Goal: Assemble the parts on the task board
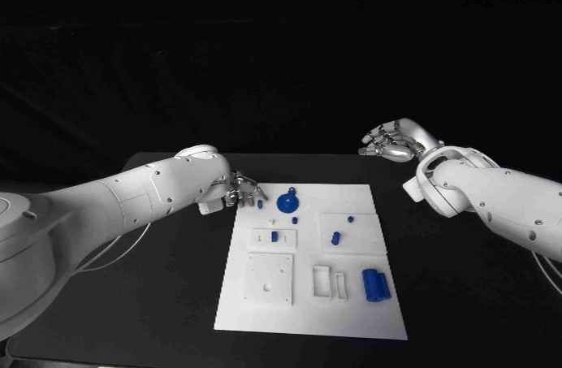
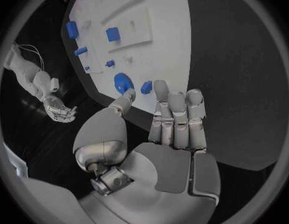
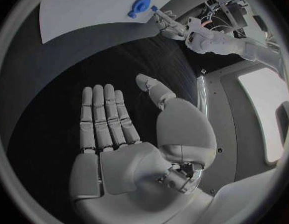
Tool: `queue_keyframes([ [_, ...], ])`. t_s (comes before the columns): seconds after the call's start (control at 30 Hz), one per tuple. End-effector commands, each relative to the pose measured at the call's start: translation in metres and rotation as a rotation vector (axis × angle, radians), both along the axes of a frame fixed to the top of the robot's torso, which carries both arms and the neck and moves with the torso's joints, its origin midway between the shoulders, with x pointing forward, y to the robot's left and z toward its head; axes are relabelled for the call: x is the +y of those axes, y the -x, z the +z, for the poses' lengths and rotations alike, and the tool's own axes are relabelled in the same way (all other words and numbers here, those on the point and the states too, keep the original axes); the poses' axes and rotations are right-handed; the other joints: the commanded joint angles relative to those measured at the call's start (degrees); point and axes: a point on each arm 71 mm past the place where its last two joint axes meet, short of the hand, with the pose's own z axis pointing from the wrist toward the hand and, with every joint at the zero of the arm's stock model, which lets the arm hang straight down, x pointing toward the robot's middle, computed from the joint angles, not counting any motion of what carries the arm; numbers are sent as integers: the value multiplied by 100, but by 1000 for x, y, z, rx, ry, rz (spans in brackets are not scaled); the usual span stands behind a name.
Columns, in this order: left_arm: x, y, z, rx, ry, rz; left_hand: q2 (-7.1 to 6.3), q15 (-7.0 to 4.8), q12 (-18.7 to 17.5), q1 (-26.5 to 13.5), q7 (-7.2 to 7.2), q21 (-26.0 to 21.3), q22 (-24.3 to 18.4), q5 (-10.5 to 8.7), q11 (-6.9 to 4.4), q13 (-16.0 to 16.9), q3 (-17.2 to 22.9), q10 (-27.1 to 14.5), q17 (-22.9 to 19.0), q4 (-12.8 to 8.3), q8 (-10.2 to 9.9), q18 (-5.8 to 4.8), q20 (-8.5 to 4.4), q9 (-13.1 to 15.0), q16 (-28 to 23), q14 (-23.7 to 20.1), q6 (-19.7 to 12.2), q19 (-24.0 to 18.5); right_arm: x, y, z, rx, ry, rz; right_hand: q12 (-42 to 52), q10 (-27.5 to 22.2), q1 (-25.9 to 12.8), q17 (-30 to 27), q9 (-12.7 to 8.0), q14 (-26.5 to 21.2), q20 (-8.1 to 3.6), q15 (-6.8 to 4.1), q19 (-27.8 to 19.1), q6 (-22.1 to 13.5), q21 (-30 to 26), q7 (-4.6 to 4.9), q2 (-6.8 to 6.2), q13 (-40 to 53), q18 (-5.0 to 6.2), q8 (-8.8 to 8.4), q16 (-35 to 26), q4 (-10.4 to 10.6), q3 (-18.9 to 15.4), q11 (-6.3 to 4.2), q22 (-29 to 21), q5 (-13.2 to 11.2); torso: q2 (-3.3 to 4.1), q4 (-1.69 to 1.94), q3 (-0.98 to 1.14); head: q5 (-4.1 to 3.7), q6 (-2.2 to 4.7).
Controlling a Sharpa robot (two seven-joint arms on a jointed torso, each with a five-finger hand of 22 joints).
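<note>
One white task board [image 1: 352, 319] on one black table [image 1: 153, 303], several small blue parts on it, among them one round disc [image 1: 288, 202] nearest the left robot hand [image 1: 245, 191], two robot hands, right robot hand [image 1: 396, 141]

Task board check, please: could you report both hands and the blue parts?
Left hand open at white task board far edge, beside blue round part. Right hand open, raised clear. Nothing blocking.

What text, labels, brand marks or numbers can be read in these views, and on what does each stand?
None can be read.
White plate task board: no print shows on it.
Small blue parts, such as the round blue disc and the blue block: no marks show.
Silver left hand and silver right hand: no lettering shows on palm or fingers.
</note>
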Motion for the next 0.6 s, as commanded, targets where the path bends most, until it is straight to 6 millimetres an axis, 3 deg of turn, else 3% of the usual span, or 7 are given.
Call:
queue_keyframes([
  [0.03, -4, 0, 0, 7, 17, -22, 74, -2, -15, 26, 20, -30, 10, -19, 8, 11, -6, -22, 10, 2, 13, -71, -649, -9, 1, -32, -19, -55, 2, 0, 1, -4, 0, 16, 16, 23, 30, -11, -8, -52, 38, 4, -15, -41, -20, 18, 36, -10, 78, 16, 31, -1, -38, 1, 10, 35, 2, -5, 1, 1, -1],
  [0.37, -4, -1, -1, 10, 20, -21, 231, 2, -14, 143, 22, -28, 33, -18, 12, 28, -58, -27, 15, -97, 42, -70, -637, -26, 7, -41, -19, -65, 3, 0, 1, -4, 0, 17, 18, 23, 33, -17, -9, -54, 38, 4, -14, -41, -22, 18, 39, -15, 79, 16, 36, -1, -36, 0, 12, 35, 4, 0, 4, -4, -13],
  [0.6, -5, 0, -2, 14, 21, -25, 428, 5, -21, 249, 24, -28, 50, -17, 13, 37, -94, -26, 16, -198, 64, -71, -630, -46, 8, -48, -16, -70, 4, 0, 1, -4, 0, 20, 20, 23, 36, -21, -10, -54, 39, 4, -14, -41, -23, 18, 41, -18, 80, 16, 40, -1, -35, 0, 14, 36, 2, -2, 2, -4, -15],
])
